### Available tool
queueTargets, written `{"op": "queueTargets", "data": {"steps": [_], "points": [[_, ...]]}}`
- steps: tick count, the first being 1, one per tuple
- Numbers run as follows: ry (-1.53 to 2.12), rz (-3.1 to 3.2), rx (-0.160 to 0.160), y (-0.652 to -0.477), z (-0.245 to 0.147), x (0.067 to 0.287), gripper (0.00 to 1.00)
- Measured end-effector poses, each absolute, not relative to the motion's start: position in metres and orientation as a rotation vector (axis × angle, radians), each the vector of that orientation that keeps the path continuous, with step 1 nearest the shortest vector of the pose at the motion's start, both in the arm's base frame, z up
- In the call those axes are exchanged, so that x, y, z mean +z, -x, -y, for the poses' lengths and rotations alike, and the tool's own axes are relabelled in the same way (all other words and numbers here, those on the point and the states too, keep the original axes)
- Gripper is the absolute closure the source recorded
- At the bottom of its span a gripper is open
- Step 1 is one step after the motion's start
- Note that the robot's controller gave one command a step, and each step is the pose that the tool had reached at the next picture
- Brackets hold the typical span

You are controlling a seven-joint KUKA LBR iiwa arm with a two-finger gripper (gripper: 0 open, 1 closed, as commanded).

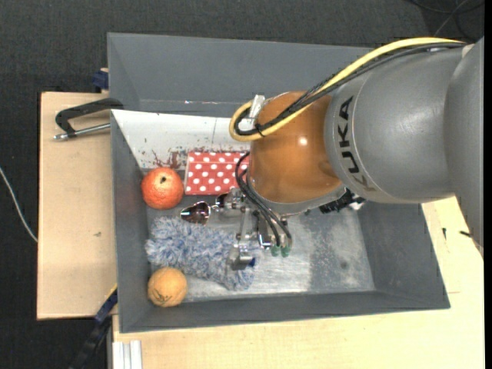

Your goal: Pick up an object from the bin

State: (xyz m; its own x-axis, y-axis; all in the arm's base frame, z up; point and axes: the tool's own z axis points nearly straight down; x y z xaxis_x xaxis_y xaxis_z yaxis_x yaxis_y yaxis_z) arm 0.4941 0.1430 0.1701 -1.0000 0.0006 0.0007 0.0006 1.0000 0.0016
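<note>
Gripper (244,257) was low over the right end of a fuzzy blue-grey cloth (192,250), which lay on the bin (346,260) floor, lower left of centre. Jaw state: couldn't tell (wrist hardware hid it). Pair of sunglasses just left of the wrist, red polka-dot box (215,171) behind. Red apple (161,188) and orange (167,286) sat by the left wall.
</note>
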Motion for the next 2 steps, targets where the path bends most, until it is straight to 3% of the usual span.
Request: {"op": "queueTargets", "data": {"steps": [1,2], "points": [[0.001,3.141,-0.003,-0.494,-0.143,0.170,0.00],[0.053,3.148,-0.006,-0.501,-0.157,0.075,1.00]]}}
